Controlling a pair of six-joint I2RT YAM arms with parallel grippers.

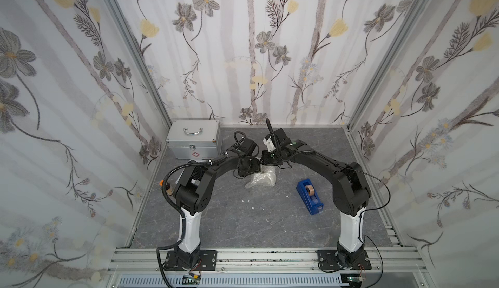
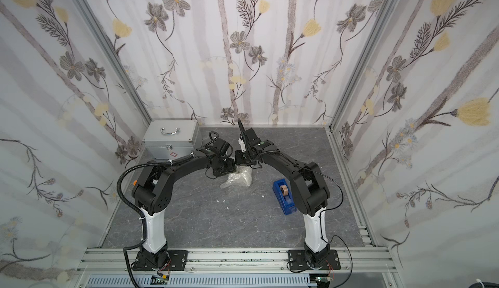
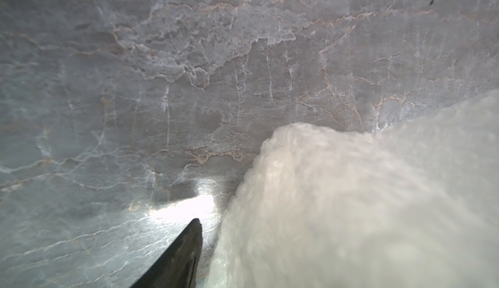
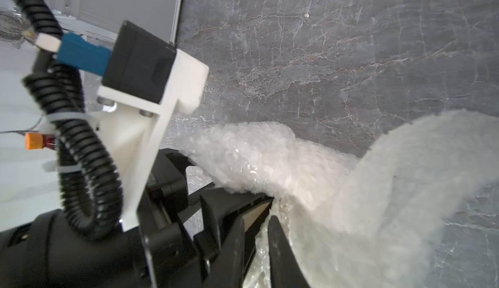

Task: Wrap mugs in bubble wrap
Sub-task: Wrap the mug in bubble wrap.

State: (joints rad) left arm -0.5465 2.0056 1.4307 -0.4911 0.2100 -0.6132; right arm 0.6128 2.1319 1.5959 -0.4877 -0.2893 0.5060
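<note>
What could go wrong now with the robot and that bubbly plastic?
1. The bubble wrap looks loosely bunched, with no tape seen on it. If the right gripper, pinching a fold, lets go, it may spring open.
2. The left gripper sits very close to it, so the two might bump.
3. The tape dispenser sits apart, so fetching it may leave the wrap unheld.
</note>
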